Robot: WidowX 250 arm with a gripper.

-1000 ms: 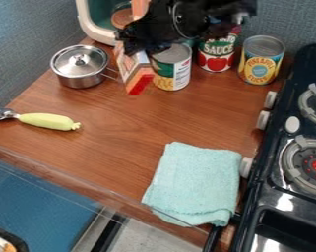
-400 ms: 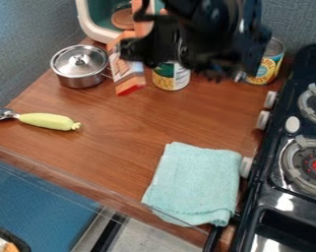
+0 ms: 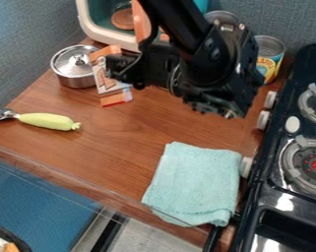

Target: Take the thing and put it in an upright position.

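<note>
One steel pot (image 3: 73, 78) sits unmoved at the left; the orange-and-white box (image 3: 110, 85) has shifted towards it and turned its broad face more to the camera. The black gripper (image 3: 118, 70) has travelled left along with the box, in front of it, which suggests a hold, though I cannot tell whether it is open or closed. Rightward, the arm (image 3: 209, 56) has swung lower. The box still looks tilted, so turning it upright and release probably remain.

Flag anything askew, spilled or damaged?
Box looks tilted, by the pot at the gripper; likely just mid-task. Towel sits askew by the stove, lower edge rumpled. No spill or damage visible.
</note>
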